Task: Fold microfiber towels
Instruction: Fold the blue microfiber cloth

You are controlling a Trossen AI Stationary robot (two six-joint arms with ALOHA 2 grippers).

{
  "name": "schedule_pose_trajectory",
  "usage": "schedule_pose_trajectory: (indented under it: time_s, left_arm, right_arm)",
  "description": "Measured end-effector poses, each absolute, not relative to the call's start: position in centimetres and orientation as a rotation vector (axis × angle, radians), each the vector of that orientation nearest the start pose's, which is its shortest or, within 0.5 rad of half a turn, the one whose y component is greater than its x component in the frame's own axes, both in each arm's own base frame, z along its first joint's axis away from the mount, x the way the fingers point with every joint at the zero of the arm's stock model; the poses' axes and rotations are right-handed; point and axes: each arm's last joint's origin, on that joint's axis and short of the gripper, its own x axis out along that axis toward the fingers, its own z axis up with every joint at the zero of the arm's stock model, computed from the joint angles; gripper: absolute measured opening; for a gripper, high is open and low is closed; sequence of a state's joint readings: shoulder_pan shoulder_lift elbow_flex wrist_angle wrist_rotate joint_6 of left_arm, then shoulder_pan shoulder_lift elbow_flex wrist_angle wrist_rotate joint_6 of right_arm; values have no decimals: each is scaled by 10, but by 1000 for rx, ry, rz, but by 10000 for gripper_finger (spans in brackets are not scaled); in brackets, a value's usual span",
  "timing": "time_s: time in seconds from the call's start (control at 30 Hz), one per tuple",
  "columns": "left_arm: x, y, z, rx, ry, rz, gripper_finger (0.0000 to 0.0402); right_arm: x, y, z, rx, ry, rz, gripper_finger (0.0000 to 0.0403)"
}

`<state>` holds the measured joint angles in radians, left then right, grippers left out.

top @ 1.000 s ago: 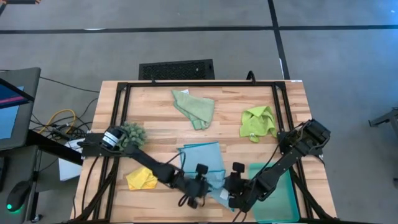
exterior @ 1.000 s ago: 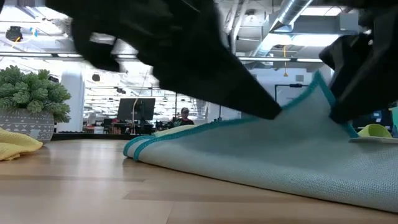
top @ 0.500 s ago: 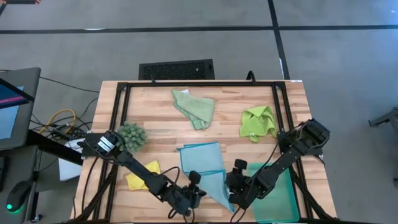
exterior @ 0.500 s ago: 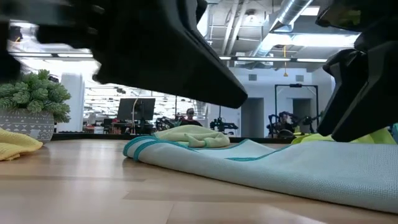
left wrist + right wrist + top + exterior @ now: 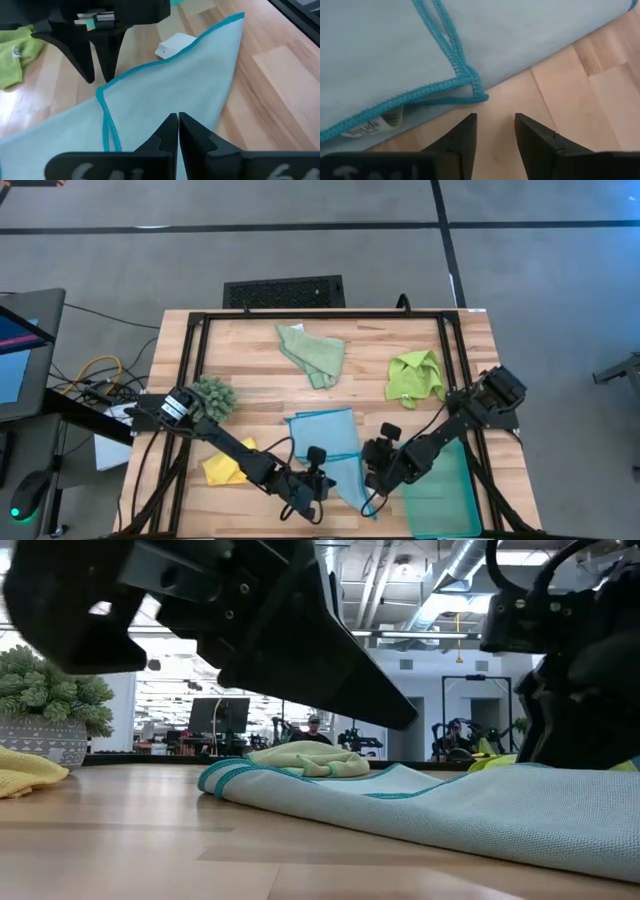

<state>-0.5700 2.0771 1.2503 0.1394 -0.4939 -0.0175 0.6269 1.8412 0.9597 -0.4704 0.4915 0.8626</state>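
From above, the light blue towel [image 5: 332, 450] lay partly folded at the table's [image 5: 250, 355] front centre, the left gripper [image 5: 312, 492] at its left edge, the right gripper [image 5: 375, 470] at its right. Across the table, it lay flat on the wood. At the left wrist, fingers [image 5: 172, 132] were clenched empty over the cloth. At the right wrist, fingers [image 5: 467, 135] stood apart above bare wood beside the hem.

Left pincer [image 5: 178, 131] closed — above light blue towel [image 5: 165, 90], not gripping.
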Motion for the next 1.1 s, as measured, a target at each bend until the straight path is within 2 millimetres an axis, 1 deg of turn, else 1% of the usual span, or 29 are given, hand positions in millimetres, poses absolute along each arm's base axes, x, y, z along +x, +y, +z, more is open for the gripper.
schedule_pose_trajectory:
  time_s: [0.1, 0.33, 0.5, 0.67, 0.73, 0.8, 0.87, 0.93, 1.1]
  left_arm:
    - [372, -217, 134, 303, 603, -62, 6]
    - [374, -210, 132, 257, 632, -41, 6]
    - [374, -206, 130, 244, 653, -13, 6]
    - [374, -205, 130, 257, 639, 36, 7]
    - [375, -204, 131, 260, 635, 47, 10]
    - [375, -204, 131, 261, 634, 50, 21]
    - [376, -203, 131, 255, 629, 51, 41]
    - [378, -202, 132, 242, 617, 47, 67]
    - [384, -195, 135, 212, 585, 63, 142]
  right_arm:
    - [265, 169, 114, 46, 1049, -350, 131]
    - [277, 174, 116, 28, 948, -259, 101]
    - [281, 179, 119, 23, 899, -201, 97]
    - [278, 184, 120, 17, 900, -182, 97]
    - [276, 186, 124, 22, 893, -169, 97]
    - [275, 189, 129, 33, 881, -159, 97]
    - [273, 190, 134, 40, 869, -148, 97]
    - [271, 193, 139, 50, 853, -134, 97]
    - [271, 196, 140, 56, 833, -116, 97]
